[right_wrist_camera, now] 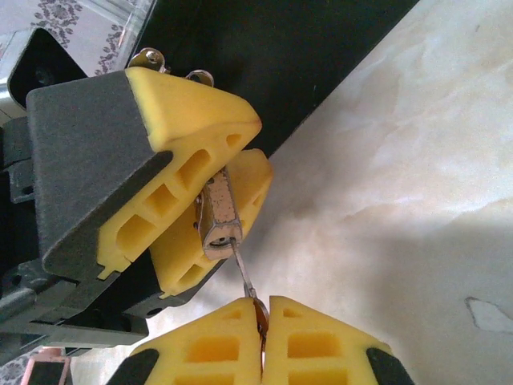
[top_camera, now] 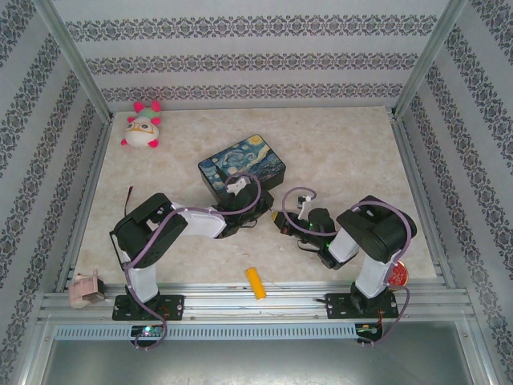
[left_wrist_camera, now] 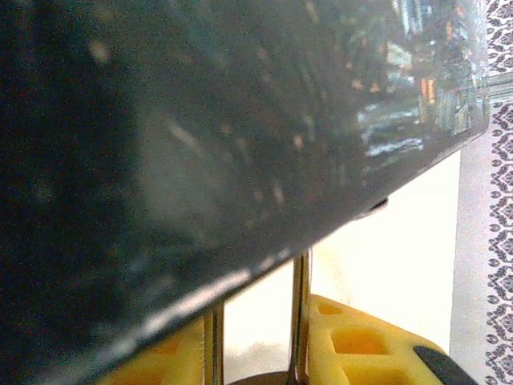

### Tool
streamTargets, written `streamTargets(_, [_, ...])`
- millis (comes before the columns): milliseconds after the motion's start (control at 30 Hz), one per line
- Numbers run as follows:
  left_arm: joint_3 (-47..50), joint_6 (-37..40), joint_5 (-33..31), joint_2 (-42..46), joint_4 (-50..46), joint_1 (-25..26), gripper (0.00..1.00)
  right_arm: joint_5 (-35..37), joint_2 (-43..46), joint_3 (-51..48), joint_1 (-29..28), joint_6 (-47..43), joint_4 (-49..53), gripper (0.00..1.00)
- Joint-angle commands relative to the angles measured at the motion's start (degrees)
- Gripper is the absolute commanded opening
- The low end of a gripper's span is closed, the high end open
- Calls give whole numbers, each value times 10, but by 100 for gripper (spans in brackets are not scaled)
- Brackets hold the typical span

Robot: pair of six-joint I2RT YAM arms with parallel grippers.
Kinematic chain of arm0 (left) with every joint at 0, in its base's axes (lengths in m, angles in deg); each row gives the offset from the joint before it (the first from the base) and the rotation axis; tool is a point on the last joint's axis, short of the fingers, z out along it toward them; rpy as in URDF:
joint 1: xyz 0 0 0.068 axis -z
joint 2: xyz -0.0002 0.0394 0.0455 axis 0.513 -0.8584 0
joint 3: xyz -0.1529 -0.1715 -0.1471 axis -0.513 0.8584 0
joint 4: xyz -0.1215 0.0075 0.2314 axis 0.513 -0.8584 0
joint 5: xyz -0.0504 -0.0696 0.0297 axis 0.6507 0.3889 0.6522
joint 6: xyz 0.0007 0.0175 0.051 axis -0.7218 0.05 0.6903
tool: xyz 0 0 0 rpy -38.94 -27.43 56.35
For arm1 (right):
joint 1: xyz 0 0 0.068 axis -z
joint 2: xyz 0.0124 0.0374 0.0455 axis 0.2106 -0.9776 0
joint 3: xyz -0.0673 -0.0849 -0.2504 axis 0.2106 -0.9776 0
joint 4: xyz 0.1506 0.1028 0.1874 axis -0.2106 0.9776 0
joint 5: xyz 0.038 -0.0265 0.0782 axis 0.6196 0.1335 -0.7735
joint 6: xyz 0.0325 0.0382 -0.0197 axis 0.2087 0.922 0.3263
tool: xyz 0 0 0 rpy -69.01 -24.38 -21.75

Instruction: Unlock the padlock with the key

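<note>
Two holds | left claw (right_wrist_camera: 234, 170) clamped on small brass padlock (right_wrist_camera: 218, 212) | right claw (right_wrist_camera: 263, 322) pinching thin silvery key (right_wrist_camera: 246, 278)

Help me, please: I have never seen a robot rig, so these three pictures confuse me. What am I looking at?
Two robot arms are bolted at the near edge of a table, each ending in a two-finger gripper. The wide picture comes from a fixed camera above and behind them; the other two come from cameras on the wrists. On the table lie a painted box, a plush toy and a yellow block. In the right wrist view, the left gripper, at upper left, pinches a small padlock, while the right gripper, at the bottom, pinches a thin key whose tip meets the padlock's base. The left wrist view looks up close at a dark surface, probably the box's side.
</note>
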Motion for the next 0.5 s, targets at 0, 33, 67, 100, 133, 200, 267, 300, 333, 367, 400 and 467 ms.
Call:
streamTargets(0, [-24, -24, 9, -4, 17, 7, 8, 60, 20, -1, -9, -6, -31, 0])
streamTargets(33, [-25, -24, 10, -4, 16, 8, 8, 66, 23, -2, -11, -7, -30, 0])
streamTargets(67, [-26, -24, 10, -5, 15, 8, 8, 71, 26, -3, -14, -8, -29, 0])
streamTargets(100, [-26, -25, 9, -5, 15, 9, 8, 76, 29, -4, -16, -8, -25, 0])
streamTargets(133, [-26, -26, 9, -6, 15, 9, 8, 79, 32, -4, -18, -10, -22, 0])
streamTargets(200, [-27, -29, 10, -8, 16, 9, 8, 84, 35, -3, -21, -11, -17, 0])
streamTargets(267, [-26, -32, 10, -9, 16, 10, 8, 86, 36, -1, -25, -12, -16, 0])
streamTargets(300, [-26, -33, 10, -10, 18, 10, 8, 86, 36, 1, -28, -12, -15, 0])
streamTargets(333, [-27, -35, 10, -11, 19, 10, 8, 86, 34, 3, -31, -12, -15, 0])
streamTargets(367, [-26, -37, 9, -11, 22, 10, 8, 86, 33, 5, -32, -12, -14, 0])
streamTargets(400, [-25, -37, 11, -11, 24, 10, 8, 86, 31, 6, -33, -11, -14, 0])
streamTargets(467, [-26, -36, 13, -12, 24, 10, 8, 84, 25, 9, -32, -8, -15, 0])
